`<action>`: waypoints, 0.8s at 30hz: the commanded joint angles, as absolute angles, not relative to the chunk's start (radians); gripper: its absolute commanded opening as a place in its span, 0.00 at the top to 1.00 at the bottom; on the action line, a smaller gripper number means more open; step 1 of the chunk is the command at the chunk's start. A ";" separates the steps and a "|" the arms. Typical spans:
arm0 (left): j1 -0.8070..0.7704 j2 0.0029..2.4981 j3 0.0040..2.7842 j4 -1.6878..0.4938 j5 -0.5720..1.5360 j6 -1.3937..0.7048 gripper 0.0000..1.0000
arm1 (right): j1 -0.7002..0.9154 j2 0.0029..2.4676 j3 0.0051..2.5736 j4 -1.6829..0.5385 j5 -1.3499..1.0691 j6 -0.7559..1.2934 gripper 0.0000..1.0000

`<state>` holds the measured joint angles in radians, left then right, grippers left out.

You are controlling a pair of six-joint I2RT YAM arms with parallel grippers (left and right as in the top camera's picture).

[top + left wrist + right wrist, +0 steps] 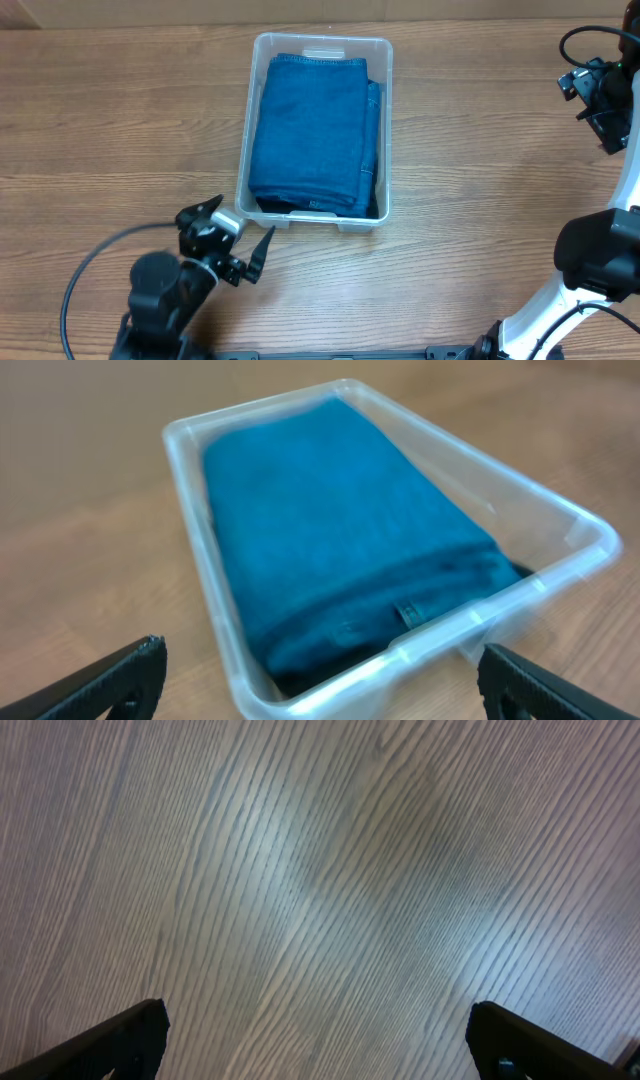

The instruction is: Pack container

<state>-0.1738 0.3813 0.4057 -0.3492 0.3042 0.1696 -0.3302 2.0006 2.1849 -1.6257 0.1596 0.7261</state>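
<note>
The container (320,39) sits on the table (480,150) toward 12 o'clock from centre, with folded denim (310,125) filling it. The left gripper (244,217) is at 7 o'clock, just beside the container's near corner, jaws spread wide and empty. The right gripper (318,1015) is at 2 o'clock over bare wood, also wide open and holding nothing.

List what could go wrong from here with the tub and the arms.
1. The left gripper hangs open right by the near corner of the container; a careless move could shove the container across the table.
2. The folded denim seems to fill the container close to its rim; a gripper snagging it could drag it out.
</note>
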 commanded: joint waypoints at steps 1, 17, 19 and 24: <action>-0.119 0.227 0.274 -0.206 0.333 0.210 0.00 | -0.327 1.975 2.187 -1.625 0.162 0.730 0.00; 0.047 0.002 0.030 -0.024 0.341 0.210 0.00 | -0.327 1.975 2.187 -1.625 0.162 0.730 0.00; 0.052 0.002 0.003 -0.008 0.340 0.210 0.00 | -0.327 1.975 2.187 -1.625 0.162 0.730 0.00; 0.052 0.002 0.004 -0.048 0.304 0.214 0.00 | -0.327 1.975 2.187 -1.625 0.162 0.730 0.00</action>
<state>0.0467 0.0158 0.0097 -0.0296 0.3294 0.1944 -0.3305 2.0006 2.1849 -1.6253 0.1600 0.7261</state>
